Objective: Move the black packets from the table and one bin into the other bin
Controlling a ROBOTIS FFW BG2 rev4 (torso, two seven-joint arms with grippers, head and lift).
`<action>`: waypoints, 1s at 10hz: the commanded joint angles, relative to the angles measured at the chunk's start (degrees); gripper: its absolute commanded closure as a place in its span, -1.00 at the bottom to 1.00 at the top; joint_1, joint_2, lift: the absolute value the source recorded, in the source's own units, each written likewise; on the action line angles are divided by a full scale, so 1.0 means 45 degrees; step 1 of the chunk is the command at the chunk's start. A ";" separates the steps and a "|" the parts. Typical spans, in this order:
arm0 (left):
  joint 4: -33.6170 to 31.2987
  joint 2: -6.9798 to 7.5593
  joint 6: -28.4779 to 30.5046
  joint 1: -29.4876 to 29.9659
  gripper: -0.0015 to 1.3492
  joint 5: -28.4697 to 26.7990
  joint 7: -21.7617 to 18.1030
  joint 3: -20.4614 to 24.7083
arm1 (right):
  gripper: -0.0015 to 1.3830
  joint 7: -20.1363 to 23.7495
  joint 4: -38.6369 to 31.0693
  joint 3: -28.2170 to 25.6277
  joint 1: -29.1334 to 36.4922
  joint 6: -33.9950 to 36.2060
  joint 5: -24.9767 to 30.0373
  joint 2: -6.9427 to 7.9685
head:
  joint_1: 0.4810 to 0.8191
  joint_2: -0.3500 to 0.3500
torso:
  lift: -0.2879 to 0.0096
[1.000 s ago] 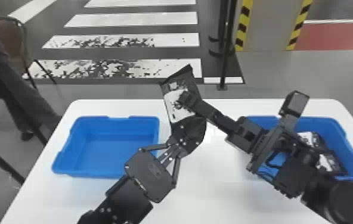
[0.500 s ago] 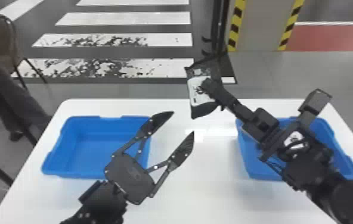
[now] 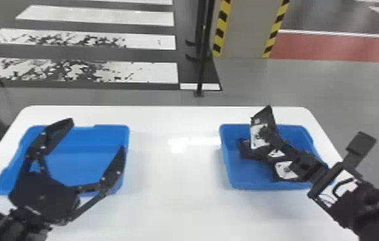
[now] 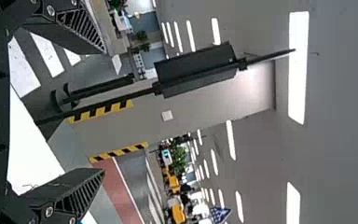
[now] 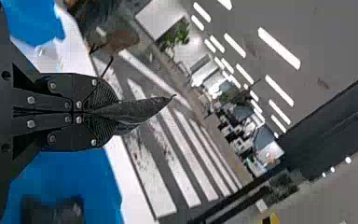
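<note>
Above the right blue bin (image 3: 270,186), my right gripper (image 3: 270,136) is shut on a black packet (image 3: 259,136) with a white label. In the right wrist view that gripper (image 5: 93,112) pinches the packet (image 5: 140,111) edge-on. Other black packets (image 3: 286,170) lie in the right bin, partly hidden behind the arm. My left gripper (image 3: 94,134) stands wide open over the left blue bin (image 3: 112,128), whose visible floor is bare. The left wrist view has this gripper (image 4: 103,109) with its fingers far apart and nothing between them.
Both bins stand on a white table (image 3: 176,179), with a wide stretch of tabletop separating them. Past the table's far edge, a thin black post (image 3: 202,57) rises from the floor.
The right gripper has carried the packet rightward over the right bin. The left gripper, around the packet's lower end a second ago, has let go, opened wide and moved left over the left bin.
</note>
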 commanded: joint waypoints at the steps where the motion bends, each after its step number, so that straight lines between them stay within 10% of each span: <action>1: -0.0001 -0.0094 -0.0010 0.0033 -0.83 0.0183 -0.0001 0.0159 | 0.84 -0.0108 0.0378 -0.0362 -0.0097 0.0141 0.1285 -0.0049 | 0.27 -0.40 | 0.20; 3: -0.0001 -0.0094 -0.0072 -0.0092 -0.83 0.0208 -0.0001 0.0083 | 0.71 -0.0108 0.0878 -0.0387 -0.0503 0.0828 0.1565 -0.0166 | 0.27 -0.48 | 0.20; 5: -0.0001 -0.0134 -0.0135 -0.0155 -0.83 0.0361 0.0019 0.0108 | -0.89 0.0185 -0.0653 -0.0412 0.0653 -0.0359 0.1869 -0.0088 | 0.27 -0.50 | 0.20; 7: -0.0063 -0.0446 -0.0354 0.0439 -0.83 0.1656 0.0644 0.0235 | -0.75 0.0029 -0.4434 -0.1530 0.3372 -0.3859 0.3621 0.1123 | 0.27 -0.48 | 0.20; 10: -0.0501 -0.0759 0.0615 0.1439 -0.82 0.3382 0.1464 0.0413 | -0.56 -0.0479 -0.5809 -0.0793 0.5591 -0.5515 0.3901 0.1592 | 0.27 -0.38 | 0.20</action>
